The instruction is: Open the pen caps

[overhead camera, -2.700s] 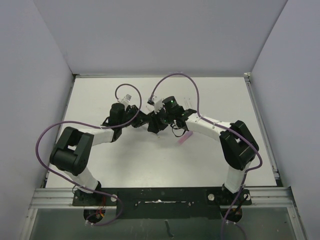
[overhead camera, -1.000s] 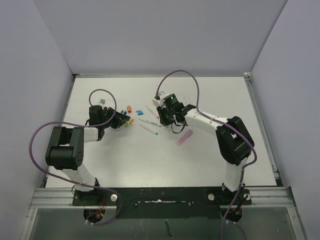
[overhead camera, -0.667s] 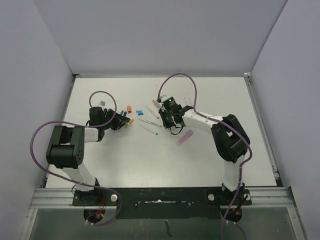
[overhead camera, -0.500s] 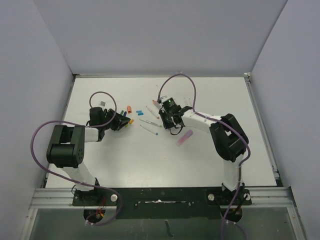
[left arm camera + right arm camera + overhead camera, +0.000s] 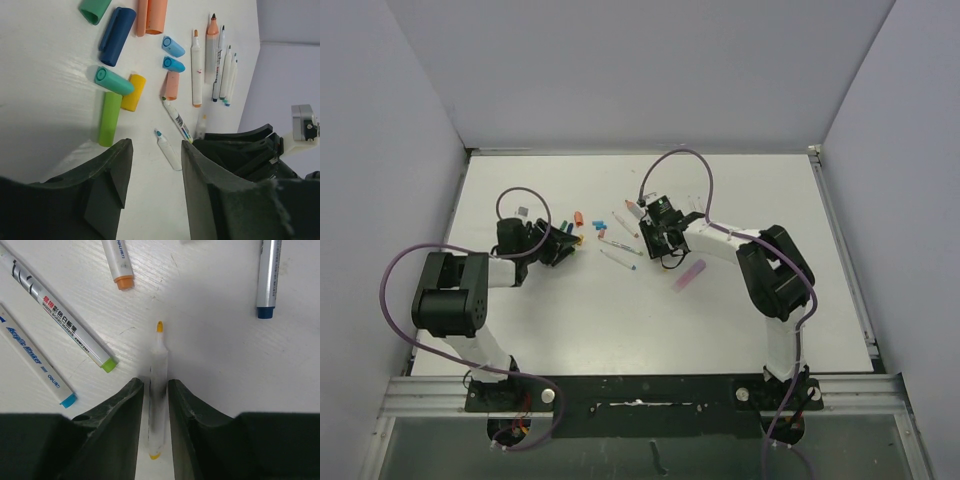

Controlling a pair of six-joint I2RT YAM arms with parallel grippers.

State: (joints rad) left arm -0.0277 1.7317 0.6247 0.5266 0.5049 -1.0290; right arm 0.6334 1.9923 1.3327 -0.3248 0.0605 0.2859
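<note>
- Stubby, smooth plastic pen caps (image 5: 114, 81) are lying loose on the white table (image 5: 50, 115), just ahead of the left gripper (image 5: 156, 150), whose fingers are standing apart, empty.
- The right gripper (image 5: 155, 386) is reaching low, its open fingers around a thin white pen (image 5: 159, 360).

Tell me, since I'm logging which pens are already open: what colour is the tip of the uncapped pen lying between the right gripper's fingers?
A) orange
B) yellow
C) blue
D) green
B: in the right wrist view, the pen between the fingers of the right gripper ends in a bare yellow tip.
</note>
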